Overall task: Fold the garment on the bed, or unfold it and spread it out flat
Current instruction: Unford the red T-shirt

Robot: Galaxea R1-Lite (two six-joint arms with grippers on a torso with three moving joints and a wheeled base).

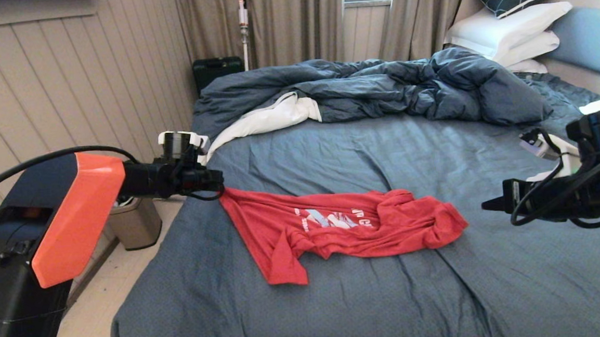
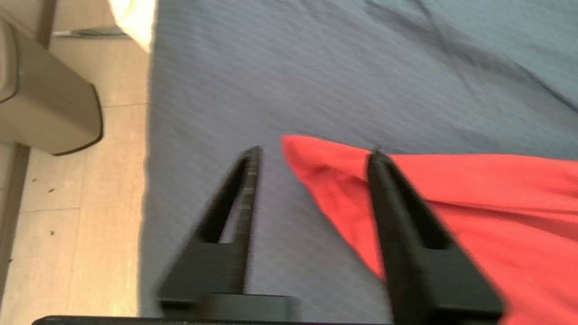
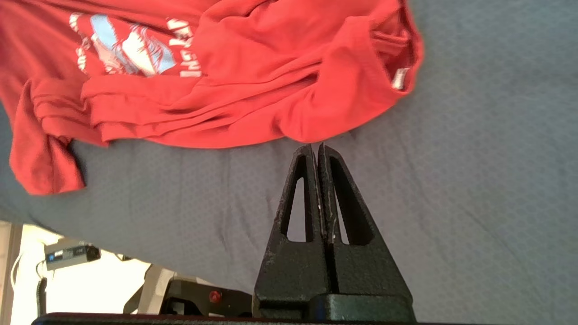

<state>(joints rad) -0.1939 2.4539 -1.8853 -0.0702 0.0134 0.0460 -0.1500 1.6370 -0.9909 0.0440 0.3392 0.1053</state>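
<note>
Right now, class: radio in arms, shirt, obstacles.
Left gripper open at red T-shirt corner. Right gripper shut, clear of it. Shirt crumpled on bed. Duvet behind.

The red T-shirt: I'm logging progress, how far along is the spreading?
Done: the red T-shirt lies partly stretched on the bed. In hand: the open left hand sits at its corner. Left: the bunched end near the shut right hand needs flattening.
</note>
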